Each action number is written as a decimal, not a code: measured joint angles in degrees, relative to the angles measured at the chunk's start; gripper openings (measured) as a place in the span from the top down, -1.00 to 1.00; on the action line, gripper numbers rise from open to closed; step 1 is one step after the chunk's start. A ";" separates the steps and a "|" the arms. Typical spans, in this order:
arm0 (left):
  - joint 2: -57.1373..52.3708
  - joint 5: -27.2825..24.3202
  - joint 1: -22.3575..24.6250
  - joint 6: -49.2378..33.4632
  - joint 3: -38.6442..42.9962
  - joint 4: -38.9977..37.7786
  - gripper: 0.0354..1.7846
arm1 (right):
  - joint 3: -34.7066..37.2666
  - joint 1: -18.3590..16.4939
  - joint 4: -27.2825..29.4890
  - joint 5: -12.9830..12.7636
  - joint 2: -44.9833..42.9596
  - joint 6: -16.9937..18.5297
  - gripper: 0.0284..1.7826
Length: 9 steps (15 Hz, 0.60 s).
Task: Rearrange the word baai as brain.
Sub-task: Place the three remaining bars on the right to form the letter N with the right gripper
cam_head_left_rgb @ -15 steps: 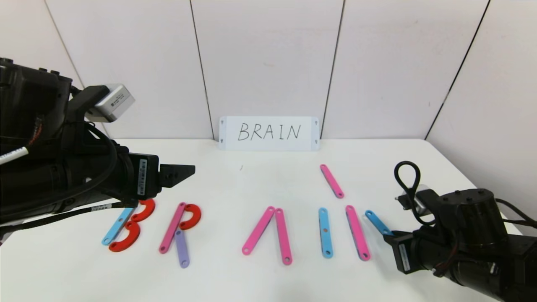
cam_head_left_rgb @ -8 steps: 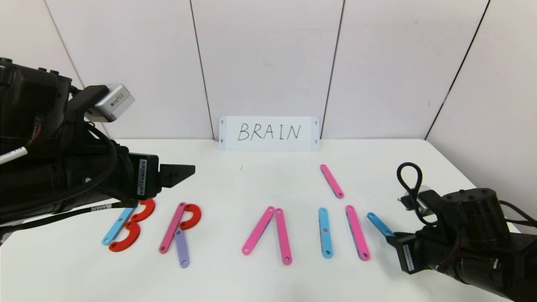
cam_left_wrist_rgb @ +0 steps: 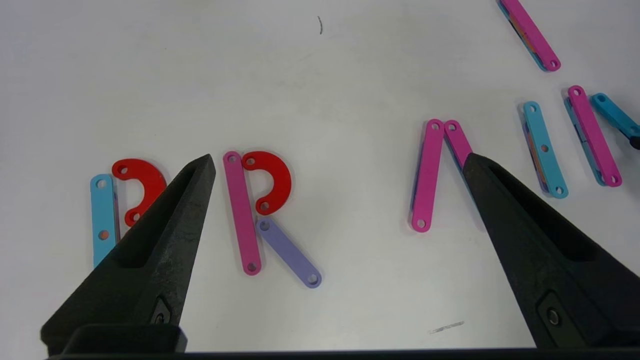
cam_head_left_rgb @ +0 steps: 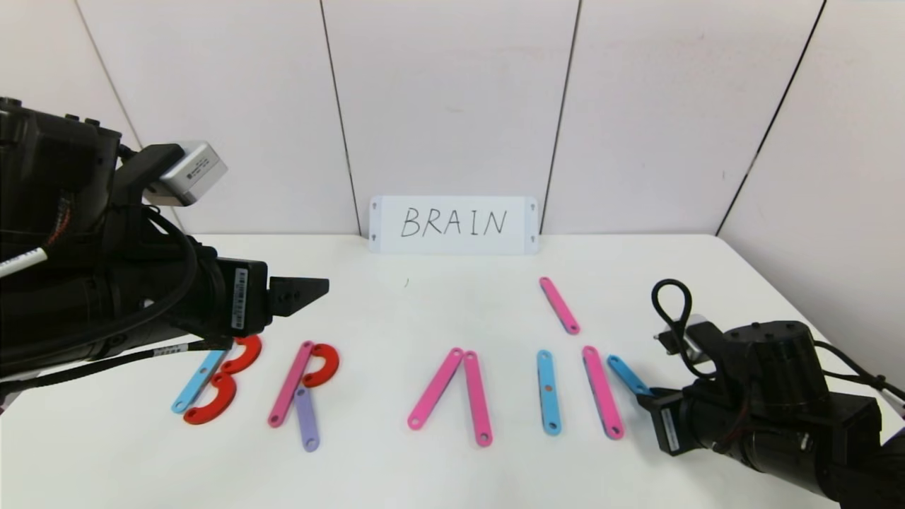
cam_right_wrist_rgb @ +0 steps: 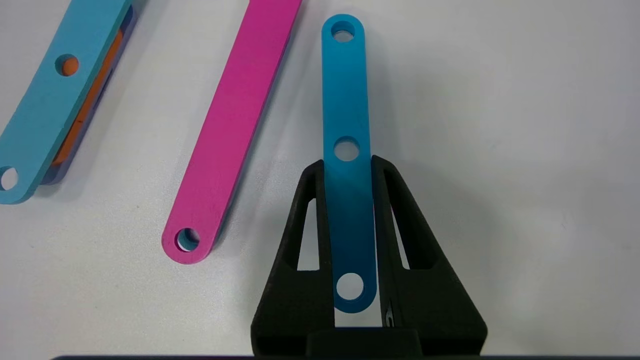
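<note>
The plastic letters lie in a row on the white table. At the left are a blue strip [cam_head_left_rgb: 198, 382] with two red curves [cam_head_left_rgb: 240, 355], then a pink strip [cam_head_left_rgb: 290, 384], a red curve [cam_head_left_rgb: 323, 364] and a purple strip [cam_head_left_rgb: 306, 418]. Two pink strips [cam_head_left_rgb: 435, 389] meet at their tops mid-table. To their right lie a blue strip [cam_head_left_rgb: 548, 391] and a pink strip [cam_head_left_rgb: 602, 391]. My right gripper [cam_right_wrist_rgb: 347, 165] is shut on a darker blue strip [cam_right_wrist_rgb: 345, 100] just right of that pink strip [cam_right_wrist_rgb: 235, 125], low at the table. My left gripper [cam_left_wrist_rgb: 337, 160] is open, hovering above the left letters.
A white card reading BRAIN [cam_head_left_rgb: 454, 225] leans on the back wall. A spare pink strip [cam_head_left_rgb: 559, 305] lies alone behind the right-hand strips. The right table edge runs close behind my right arm [cam_head_left_rgb: 771, 396].
My right gripper has shifted a little to the left with the darker blue strip, bringing its far end closer to the pink strip. The left arm has not moved.
</note>
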 joint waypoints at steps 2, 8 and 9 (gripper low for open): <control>0.00 0.00 0.00 0.00 0.00 0.00 -0.94 | 0.16 0.20 -0.10 0.00 0.40 0.02 0.73; -0.05 0.00 0.00 -0.02 0.00 0.00 -0.94 | -0.39 0.39 -0.29 -0.02 1.60 -0.02 0.73; -0.07 -0.01 0.00 -0.02 0.00 0.00 -0.94 | -0.61 0.52 -0.29 -0.02 1.90 -0.04 0.73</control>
